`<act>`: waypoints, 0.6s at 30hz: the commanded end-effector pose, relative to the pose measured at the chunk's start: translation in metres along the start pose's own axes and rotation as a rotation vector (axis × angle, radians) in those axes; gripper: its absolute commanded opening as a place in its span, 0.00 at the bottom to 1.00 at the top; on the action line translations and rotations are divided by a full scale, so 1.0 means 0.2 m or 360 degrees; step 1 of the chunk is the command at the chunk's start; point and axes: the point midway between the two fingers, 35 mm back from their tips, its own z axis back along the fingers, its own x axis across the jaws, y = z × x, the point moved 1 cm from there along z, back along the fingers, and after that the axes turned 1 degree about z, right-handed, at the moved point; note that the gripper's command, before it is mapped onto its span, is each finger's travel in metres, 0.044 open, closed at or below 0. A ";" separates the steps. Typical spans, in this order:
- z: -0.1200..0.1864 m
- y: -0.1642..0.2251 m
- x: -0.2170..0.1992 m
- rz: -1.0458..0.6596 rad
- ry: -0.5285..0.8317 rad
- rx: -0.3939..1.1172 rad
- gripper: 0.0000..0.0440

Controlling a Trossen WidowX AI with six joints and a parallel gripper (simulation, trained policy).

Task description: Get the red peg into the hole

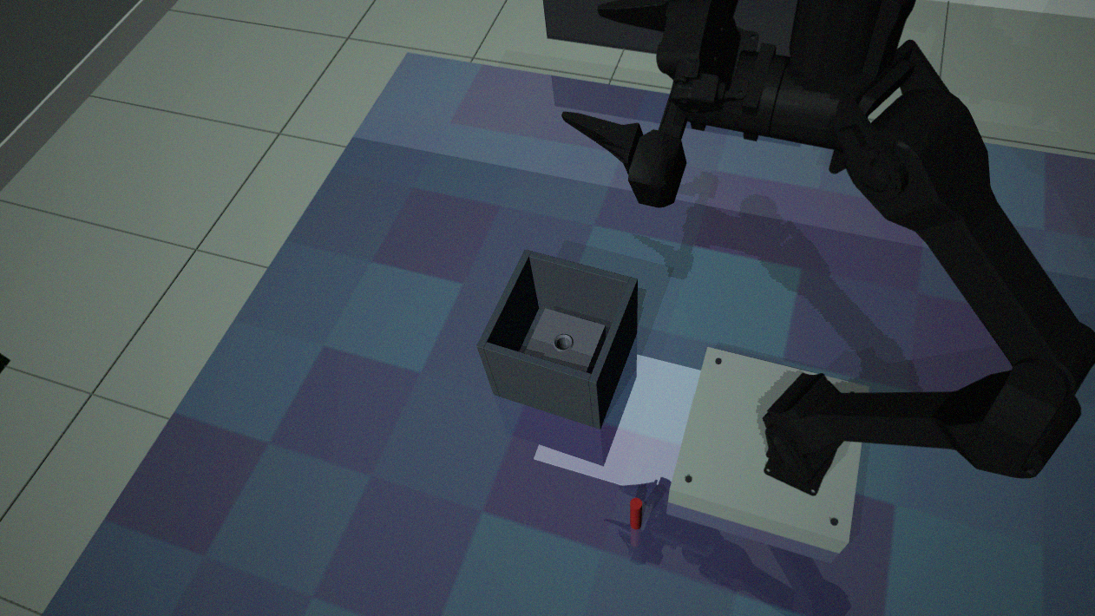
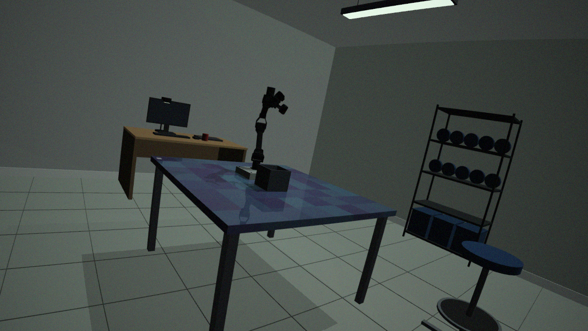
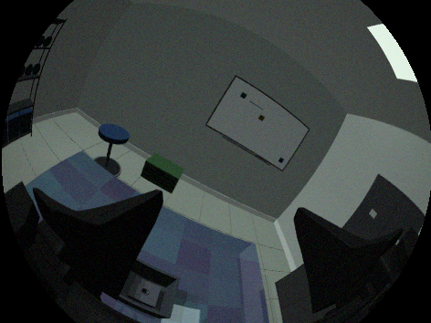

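Observation:
The red peg [image 1: 635, 514] stands upright on the table, beside the arm's base; I cannot make it out in the exterior view or the wrist view. The open dark grey box [image 1: 540, 386] [image 2: 272, 179] stands on the table. Inside it lies the grey plate [image 1: 545, 330] [image 3: 145, 291] with a round hole [image 1: 563, 342], which holds nothing that I can see. My gripper [image 1: 583, 63] [image 3: 232, 208] is wide open and empty. It is raised high above the table, well away from the peg, and the wrist view looks mostly across the room.
The pale base block [image 1: 719, 459] carries the arm and lies close to the peg. The box walls rise around the plate on all sides. The patchwork table [image 1: 321, 398] [image 2: 329, 205] bears them. A blue stool [image 2: 493, 256] [image 3: 113, 132] and a shelf rack stand off the table.

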 end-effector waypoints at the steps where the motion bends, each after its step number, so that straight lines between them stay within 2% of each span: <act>1: -0.04 0.09 0.08 -0.0193 -0.0096 0.0110 1.00; 18: -0.11 0.39 0.44 -0.0888 -0.0417 0.0620 1.00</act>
